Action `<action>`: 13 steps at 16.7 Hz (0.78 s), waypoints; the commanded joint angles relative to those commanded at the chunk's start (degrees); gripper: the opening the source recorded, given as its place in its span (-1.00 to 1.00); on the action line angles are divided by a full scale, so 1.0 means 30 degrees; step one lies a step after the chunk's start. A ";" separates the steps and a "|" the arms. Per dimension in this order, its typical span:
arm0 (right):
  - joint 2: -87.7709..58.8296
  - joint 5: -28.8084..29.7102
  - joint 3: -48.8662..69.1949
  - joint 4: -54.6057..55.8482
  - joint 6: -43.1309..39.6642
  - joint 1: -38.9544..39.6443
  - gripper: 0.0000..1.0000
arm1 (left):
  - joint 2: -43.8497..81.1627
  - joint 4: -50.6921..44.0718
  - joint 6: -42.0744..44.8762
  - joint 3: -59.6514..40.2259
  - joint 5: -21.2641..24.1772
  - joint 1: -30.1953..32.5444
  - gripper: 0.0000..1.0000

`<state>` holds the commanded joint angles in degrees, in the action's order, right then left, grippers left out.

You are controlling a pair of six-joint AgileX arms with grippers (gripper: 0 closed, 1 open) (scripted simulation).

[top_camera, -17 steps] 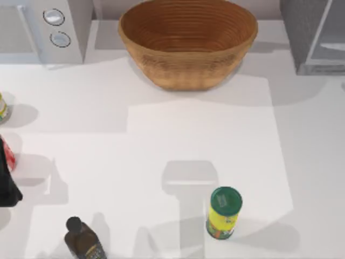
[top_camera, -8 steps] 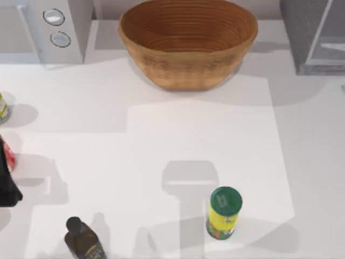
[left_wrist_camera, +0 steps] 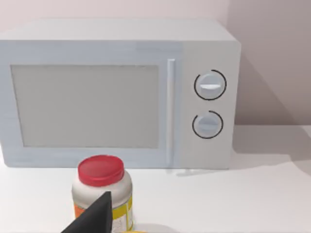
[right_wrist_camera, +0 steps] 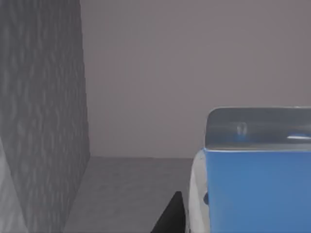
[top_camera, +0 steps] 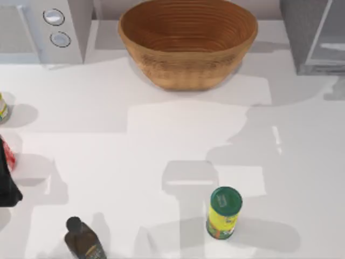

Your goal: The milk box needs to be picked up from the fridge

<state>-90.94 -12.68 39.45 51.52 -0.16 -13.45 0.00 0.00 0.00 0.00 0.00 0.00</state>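
One pincer, the right, deep inside the fridge (right_wrist_camera: 43,111) at the surface's far right corner, right beside the milk box (right_wrist_camera: 255,184) to grab it, grip not clear; left parked near the microwave (left_wrist_camera: 116,92).

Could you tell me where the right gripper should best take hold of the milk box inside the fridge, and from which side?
Probably grip the milk box across its flat side walls, below the grey gabled top, since the sloped top offers poor purchase. Come in straight through the fridge's open front, as the right wrist view faces it; the speckled wall stands close alongside.
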 joint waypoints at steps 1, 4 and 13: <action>0.1949 0.0248 -0.0824 -0.1063 0.0003 0.0270 -1.00 | 0.0000 0.0000 0.0000 0.0000 0.0000 0.0000 1.00; 0.8435 0.1047 -0.3537 -0.4546 0.0042 0.1134 -1.00 | 0.0000 0.0000 0.0000 0.0000 0.0000 0.0000 1.00; 2.6251 0.3484 -1.1209 -1.4526 0.0113 0.3699 -1.00 | 0.0000 0.0000 0.0000 0.0000 0.0000 0.0000 1.00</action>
<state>-12.19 -2.22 5.83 7.94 0.18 -2.36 0.00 0.00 0.00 0.00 0.00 0.00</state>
